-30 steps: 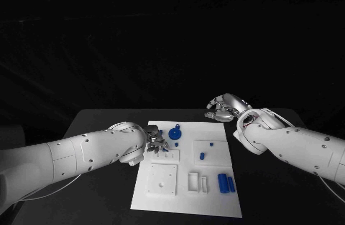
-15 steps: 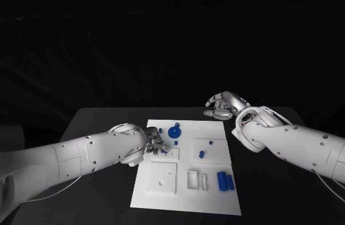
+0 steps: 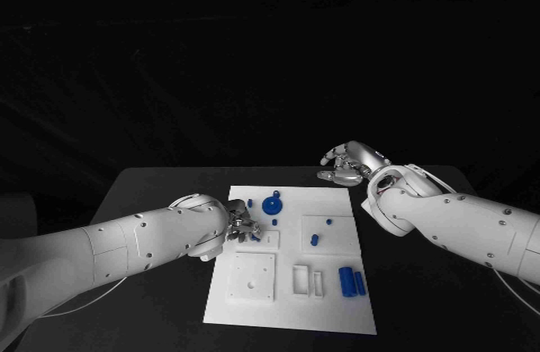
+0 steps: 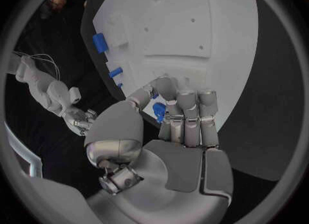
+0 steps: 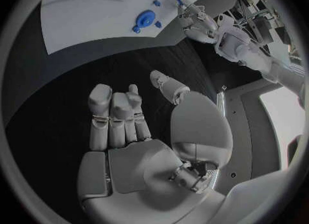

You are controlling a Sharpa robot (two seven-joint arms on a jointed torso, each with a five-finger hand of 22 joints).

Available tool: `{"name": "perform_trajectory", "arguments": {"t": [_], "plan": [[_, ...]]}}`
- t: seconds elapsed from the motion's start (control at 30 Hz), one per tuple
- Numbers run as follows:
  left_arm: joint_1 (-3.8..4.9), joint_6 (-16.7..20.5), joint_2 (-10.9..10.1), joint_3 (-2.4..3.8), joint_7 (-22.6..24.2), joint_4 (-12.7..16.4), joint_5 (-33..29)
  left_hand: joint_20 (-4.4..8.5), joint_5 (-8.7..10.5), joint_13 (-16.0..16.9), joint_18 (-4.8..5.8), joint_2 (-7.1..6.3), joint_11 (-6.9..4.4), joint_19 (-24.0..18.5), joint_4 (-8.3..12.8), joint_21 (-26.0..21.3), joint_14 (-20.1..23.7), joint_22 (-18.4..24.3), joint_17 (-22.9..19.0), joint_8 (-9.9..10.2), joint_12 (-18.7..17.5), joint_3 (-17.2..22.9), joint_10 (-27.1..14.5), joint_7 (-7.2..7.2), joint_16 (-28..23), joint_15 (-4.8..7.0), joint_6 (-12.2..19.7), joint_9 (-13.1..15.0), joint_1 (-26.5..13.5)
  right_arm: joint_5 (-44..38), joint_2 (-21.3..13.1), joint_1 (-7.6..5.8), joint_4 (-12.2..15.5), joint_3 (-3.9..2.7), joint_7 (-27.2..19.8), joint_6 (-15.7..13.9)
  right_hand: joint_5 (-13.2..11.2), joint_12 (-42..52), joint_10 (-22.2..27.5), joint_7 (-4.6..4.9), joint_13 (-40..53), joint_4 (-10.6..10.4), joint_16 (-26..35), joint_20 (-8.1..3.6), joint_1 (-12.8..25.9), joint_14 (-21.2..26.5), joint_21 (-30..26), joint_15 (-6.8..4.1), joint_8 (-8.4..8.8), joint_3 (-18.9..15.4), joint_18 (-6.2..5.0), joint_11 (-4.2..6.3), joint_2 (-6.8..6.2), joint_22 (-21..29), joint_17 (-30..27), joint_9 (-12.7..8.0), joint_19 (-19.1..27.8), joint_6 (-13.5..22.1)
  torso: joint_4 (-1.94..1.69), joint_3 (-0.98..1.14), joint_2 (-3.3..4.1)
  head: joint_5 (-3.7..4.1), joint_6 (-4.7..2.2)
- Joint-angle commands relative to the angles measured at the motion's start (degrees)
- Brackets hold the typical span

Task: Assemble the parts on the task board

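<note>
The task board lies flat in the middle of the black surface, its long side running away from the robot. The left hand sits over the board's left edge, near the far half, with its fingers curled together around a small blue part, which is pinched between them and the thumb just above the white plate. Just beyond that hand stands a round blue disc part with a small blue peg beside it. Toward the board's middle right lie two more small blue pieces, and near the robot's edge two blue cylinders lie side by side next to a white rectangular fixture. The right hand hovers off the board, past its far right corner over the bare dark surface, holding nothing, its fingers loosely bent and set apart from the thumb.
</note>
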State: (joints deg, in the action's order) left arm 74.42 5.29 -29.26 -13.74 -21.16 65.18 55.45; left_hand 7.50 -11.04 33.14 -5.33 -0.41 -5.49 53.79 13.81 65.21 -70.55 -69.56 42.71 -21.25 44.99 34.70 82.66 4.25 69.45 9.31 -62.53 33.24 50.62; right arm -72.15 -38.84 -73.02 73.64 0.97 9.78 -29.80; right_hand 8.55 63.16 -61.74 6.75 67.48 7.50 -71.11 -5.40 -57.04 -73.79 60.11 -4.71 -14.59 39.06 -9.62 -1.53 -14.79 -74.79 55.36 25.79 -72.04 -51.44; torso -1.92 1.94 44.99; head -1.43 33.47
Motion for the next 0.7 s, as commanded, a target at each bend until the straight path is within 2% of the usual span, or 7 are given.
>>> {"name": "perform_trajectory", "arguments": {"t": [0.03,0.23,0.7], "plan": [[-0.23,-1.1,0.2,0.03,1.0,-0.2,0.4,6.67,-0.22,0.1,0.79,0.77,-0.61,0.4,0.2,0.2,-0.1,-0.1,0.0,-0.3,0.4,0.2,-0.3,-4.22,0.2,0.47,-7.0,9.4,0.0,-0.1,0.1,-0.02,0.0,-0.03,-0.5,0.1,0.3,0.0,-0.1,1.47,-0.1,-0.2,0.4,-0.34,-0.7,0.0,-0.2,0.06,-0.22,-0.3,-5.38,-0.15,-0.01,0.0,-0.1,0.1,-0.1,1.2,-0.01,0.01,-0.02,0.37,-0.03],[-0.41,-0.9,0.3,0.03,1.0,-0.4,0.4,6.69,0.03,0.1,0.76,0.83,-0.54,0.4,0.1,0.2,0.0,-0.2,0.0,-0.1,0.6,0.2,-0.4,-4.15,0.3,0.52,-6.8,9.5,-0.2,-0.1,0.0,-0.02,0.1,-0.03,-0.2,0.3,0.3,0.0,-0.1,1.47,-0.1,-0.2,0.4,-0.35,-0.7,0.0,-0.2,0.05,-0.22,-0.3,-5.38,-0.15,0.03,0.0,0.0,0.1,-0.1,1.2,0.03,0.07,-0.03,0.29,0.01],[-0.63,0.3,0.5,0.03,0.9,-0.4,0.7,6.71,0.72,0.1,0.74,0.80,-0.36,0.3,0.1,0.2,0.2,-0.3,-0.2,0.3,0.9,0.4,-0.5,-3.98,0.5,0.54,-6.6,9.7,-0.3,-0.1,0.1,-0.02,0.1,-0.04,-0.3,0.4,0.3,0.0,-0.1,1.47,-0.1,-0.2,0.4,-0.35,-0.7,0.0,-0.2,0.05,-0.24,-0.3,-5.38,-0.15,0.08,0.0,0.0,0.1,-0.1,1.2,-0.05,0.04,-0.02,0.26,0.09]]}}
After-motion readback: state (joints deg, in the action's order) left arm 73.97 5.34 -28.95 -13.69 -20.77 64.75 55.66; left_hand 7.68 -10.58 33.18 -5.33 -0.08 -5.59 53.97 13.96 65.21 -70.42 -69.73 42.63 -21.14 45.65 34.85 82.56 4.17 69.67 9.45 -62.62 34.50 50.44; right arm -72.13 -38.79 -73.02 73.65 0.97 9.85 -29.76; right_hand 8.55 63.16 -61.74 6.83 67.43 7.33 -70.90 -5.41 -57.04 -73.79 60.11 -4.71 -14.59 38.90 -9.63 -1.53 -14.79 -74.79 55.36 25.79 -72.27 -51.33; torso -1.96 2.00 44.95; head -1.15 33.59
